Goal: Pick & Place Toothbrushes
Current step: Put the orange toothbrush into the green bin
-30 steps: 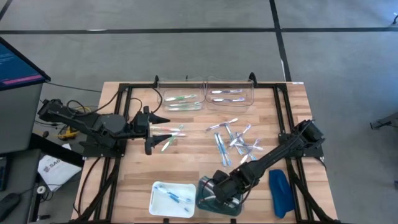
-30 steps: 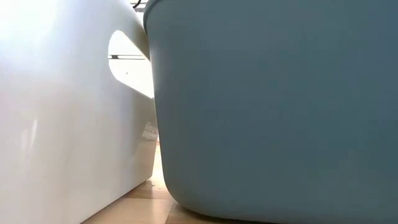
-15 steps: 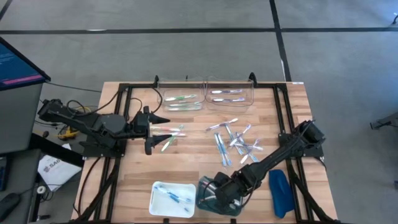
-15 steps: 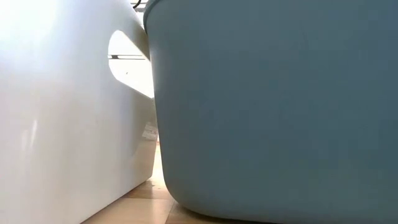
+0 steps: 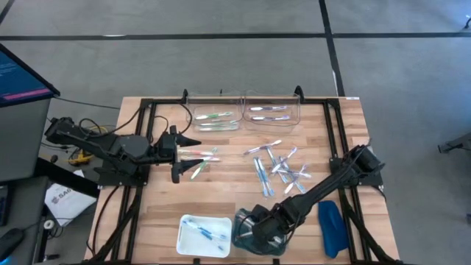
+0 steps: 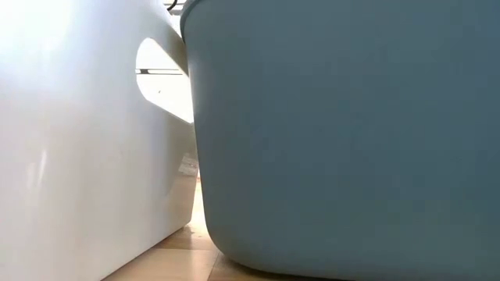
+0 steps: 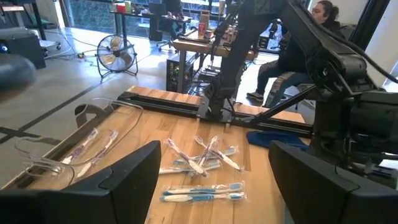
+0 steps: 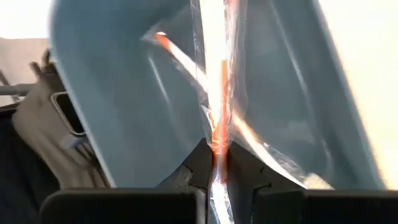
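Right end effector (image 8: 214, 163) pinched tight on an orange wrapped toothbrush (image 8: 214, 81), down inside the blue bin (image 5: 246, 232) at table's 6 o'clock. Left end effector (image 5: 184, 153) jaws wide, empty, at 9 o'clock over three brushes (image 5: 202, 156). Loose pile (image 5: 280, 168) mid-table at 3 o'clock; white tray (image 5: 204, 235) beside bin.

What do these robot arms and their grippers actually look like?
Both arms are dark, nearly black, built from slim jointed segments. The left gripper ends in two broad, flat, wedge-shaped black fingers. The right gripper has the same dark fingers with stepped inner edges. Black cables trail from the left arm's base.
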Tool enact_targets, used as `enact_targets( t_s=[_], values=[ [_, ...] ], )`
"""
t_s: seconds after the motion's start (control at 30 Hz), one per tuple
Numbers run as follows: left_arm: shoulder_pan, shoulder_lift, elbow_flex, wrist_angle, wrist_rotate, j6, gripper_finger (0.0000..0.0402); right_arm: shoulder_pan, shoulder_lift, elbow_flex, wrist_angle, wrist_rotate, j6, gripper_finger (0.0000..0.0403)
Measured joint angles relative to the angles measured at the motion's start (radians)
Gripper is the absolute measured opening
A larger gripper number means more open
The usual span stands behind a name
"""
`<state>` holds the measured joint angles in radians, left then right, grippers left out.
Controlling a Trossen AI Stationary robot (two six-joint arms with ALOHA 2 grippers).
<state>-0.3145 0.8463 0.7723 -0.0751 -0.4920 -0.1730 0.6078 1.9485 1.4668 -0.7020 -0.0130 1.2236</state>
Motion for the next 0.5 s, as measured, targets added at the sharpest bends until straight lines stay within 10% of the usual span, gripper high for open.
enact_targets(
  t_s=[0.5],
  values=[
    [0.000,0.000,0.000,0.000,0.000,0.000,0.0292,-0.004,0.004,0.001,-0.001,-0.059,0.005,0.0022]
  ],
)
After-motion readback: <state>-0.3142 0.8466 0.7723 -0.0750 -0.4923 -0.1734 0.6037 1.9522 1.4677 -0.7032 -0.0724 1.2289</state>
